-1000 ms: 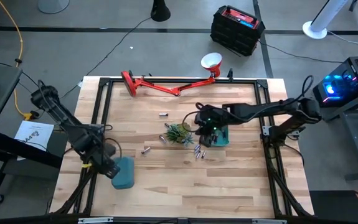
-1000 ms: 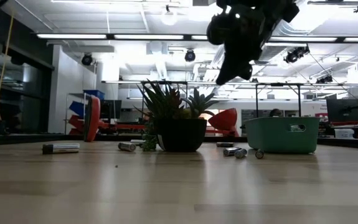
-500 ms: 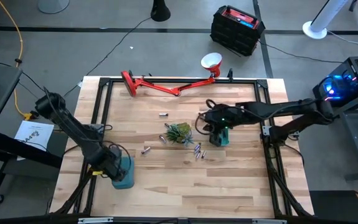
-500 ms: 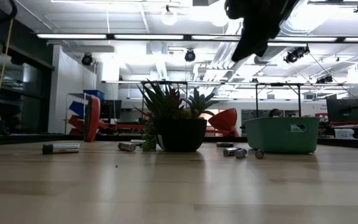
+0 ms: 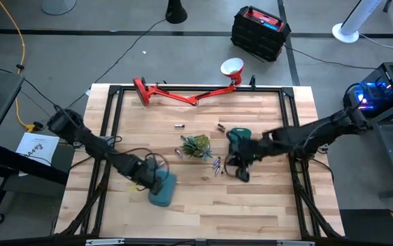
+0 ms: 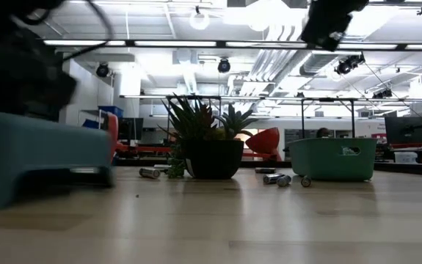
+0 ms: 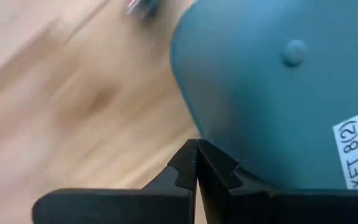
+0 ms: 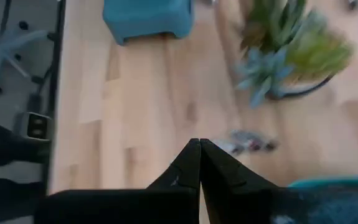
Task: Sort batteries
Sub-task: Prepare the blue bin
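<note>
Small silvery batteries lie loose around a potted plant (image 5: 196, 145): one (image 5: 180, 126) on its far side, one (image 5: 220, 127) nearby, a cluster (image 5: 217, 165) on its near right, also showing in the low view as batteries (image 6: 277, 178). One teal tray (image 5: 163, 189) sits at mid-left and looms large in the low view as a teal tray (image 6: 34, 158). My left gripper (image 5: 150, 179) (image 7: 196, 155) is shut beside it. A second teal tray (image 5: 238, 136) (image 6: 333, 158) stands right of the plant. My right gripper (image 5: 240, 167) (image 8: 198, 146) is shut, holds nothing, and hangs high above the table. My left gripper is shut and lies low at the table against the tray's side wall (image 7: 228, 146), which meets the outer side of one finger (image 7: 219, 168). The fingers point nearly straight down. The tray rests on the table.
A red desk lamp (image 5: 182, 94) lies along the far edge. The plant stands between the two trays. A black frame rail (image 5: 114, 109) borders the tabletop. Bare wood (image 5: 251, 205) stretches along the near side.
My left gripper has swept toward the table's right, and the teal tray beside it has slid the same way along the table, from the left edge toward the middle. My right gripper has drawn back from over the right tray toward the near edge and has risen.
</note>
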You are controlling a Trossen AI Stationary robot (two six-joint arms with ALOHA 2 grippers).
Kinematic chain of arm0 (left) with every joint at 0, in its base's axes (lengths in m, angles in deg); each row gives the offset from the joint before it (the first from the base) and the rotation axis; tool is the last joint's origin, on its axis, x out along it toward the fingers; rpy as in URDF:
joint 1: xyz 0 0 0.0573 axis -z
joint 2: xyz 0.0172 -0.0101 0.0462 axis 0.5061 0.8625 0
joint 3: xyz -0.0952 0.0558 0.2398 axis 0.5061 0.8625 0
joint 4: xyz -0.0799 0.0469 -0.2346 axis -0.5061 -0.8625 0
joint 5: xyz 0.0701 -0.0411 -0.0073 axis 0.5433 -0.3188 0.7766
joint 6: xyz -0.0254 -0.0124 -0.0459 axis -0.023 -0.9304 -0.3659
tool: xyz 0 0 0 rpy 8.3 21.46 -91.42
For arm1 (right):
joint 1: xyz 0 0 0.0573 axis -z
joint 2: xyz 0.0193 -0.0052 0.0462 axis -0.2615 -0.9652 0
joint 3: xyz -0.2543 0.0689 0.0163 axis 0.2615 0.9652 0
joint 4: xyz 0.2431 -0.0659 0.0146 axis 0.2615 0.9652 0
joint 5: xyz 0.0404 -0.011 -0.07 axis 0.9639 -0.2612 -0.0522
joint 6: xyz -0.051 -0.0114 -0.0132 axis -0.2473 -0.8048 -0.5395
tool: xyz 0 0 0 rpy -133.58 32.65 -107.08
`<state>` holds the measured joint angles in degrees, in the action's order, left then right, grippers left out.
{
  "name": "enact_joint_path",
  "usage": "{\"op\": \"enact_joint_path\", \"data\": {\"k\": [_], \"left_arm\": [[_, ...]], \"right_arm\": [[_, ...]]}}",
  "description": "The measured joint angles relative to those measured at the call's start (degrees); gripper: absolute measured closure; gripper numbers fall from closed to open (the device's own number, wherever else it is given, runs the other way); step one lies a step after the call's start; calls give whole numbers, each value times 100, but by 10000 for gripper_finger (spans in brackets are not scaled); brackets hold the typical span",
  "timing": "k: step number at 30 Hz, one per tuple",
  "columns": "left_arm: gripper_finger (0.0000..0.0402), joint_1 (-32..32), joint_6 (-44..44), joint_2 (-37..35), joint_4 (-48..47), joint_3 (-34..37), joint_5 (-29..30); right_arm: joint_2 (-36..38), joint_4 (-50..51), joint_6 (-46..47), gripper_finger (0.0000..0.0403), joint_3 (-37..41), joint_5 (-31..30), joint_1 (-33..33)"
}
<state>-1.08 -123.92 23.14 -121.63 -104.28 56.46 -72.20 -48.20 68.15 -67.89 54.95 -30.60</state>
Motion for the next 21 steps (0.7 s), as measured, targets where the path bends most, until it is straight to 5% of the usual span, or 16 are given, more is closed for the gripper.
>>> {"op": "enact_joint_path", "data": {"k": [11,21], "left_arm": [[401,-848,2532,924,2896,-7,241],[401,-869,3343,-207,1524,-126,21]], "right_arm": [[-2035,-2036,3230,403,4,-860,-1475],[-4059,-2652,3772,403,-749,-765,-1358]]}}
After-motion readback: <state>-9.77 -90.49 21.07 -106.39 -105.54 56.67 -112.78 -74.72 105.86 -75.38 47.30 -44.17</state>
